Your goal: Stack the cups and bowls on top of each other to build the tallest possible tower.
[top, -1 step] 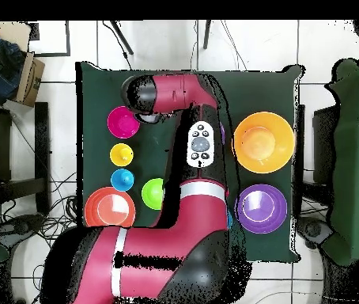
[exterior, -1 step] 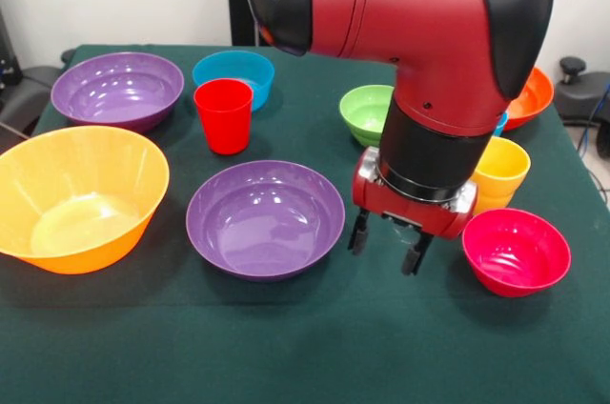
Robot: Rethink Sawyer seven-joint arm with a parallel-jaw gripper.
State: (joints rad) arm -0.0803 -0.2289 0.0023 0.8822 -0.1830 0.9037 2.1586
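Observation:
My gripper [exterior, -1 step: 386, 244] hangs open and empty just above the cloth, between a purple bowl [exterior, -1 step: 265, 218] on its left and a magenta-pink bowl [exterior, -1 step: 516, 252] on its right. Behind it, a yellow cup [exterior, -1 step: 498, 173] stands upright, partly hidden by the wrist. A red cup [exterior, -1 step: 223, 115] stands upright at centre back, in front of a blue bowl [exterior, -1 step: 233, 75]. The big yellow-orange bowl [exterior, -1 step: 76, 196] sits front left, a second purple bowl [exterior, -1 step: 117, 90] back left. A green bowl [exterior, -1 step: 367, 113] and an orange bowl [exterior, -1 step: 529, 99] lie behind the arm. The overhead view shows a light blue cup [top, -1 step: 122, 180].
The arm [top, -1 step: 190, 214] covers the middle of the green tablecloth [exterior, -1 step: 286, 347] in the overhead view, hiding the gripper there. A bare strip of cloth runs along the front edge. Chairs [top, -1 step: 341, 158] stand beside the table.

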